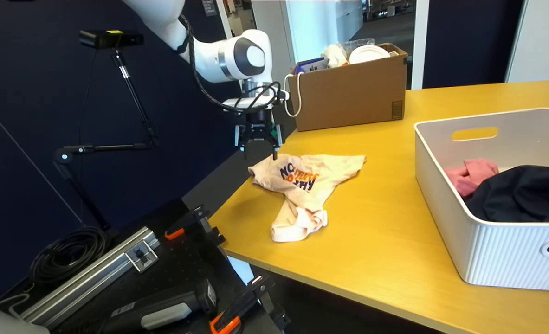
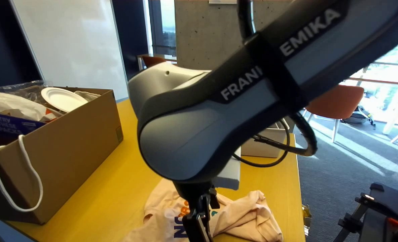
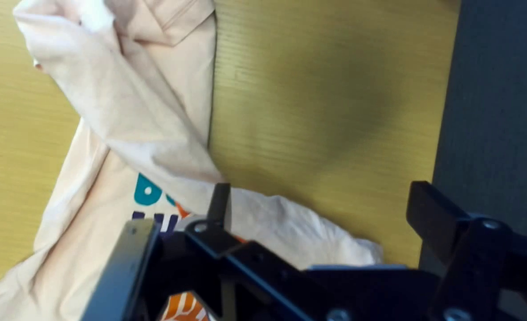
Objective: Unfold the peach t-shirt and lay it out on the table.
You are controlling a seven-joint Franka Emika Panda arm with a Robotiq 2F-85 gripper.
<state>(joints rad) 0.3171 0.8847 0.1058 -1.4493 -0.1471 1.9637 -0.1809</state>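
The peach t-shirt (image 1: 339, 168) lies crumpled and partly folded on the yellow table (image 1: 385, 241), its orange and dark print facing up. Its lower end is bunched toward the table's front, and in the wrist view a rolled fold (image 3: 112, 102) crosses the body and covers part of the print. Above the sleeve side near the table's edge hangs my gripper (image 1: 260, 152), pointing down with its jaws wide apart. In the wrist view, nothing is held between the fingertips of the gripper (image 3: 320, 187); cloth shows beneath. The arm hides part of the t-shirt (image 2: 249, 218) in an exterior view.
A cardboard box (image 1: 348, 99) full of items stands behind the t-shirt. The white bin (image 1: 446, 195) at the right holds a pink-red garment (image 1: 471, 175) and a black garment (image 1: 525, 195). In the wrist view the table edge runs close beside the right finger, with a dark surface beyond.
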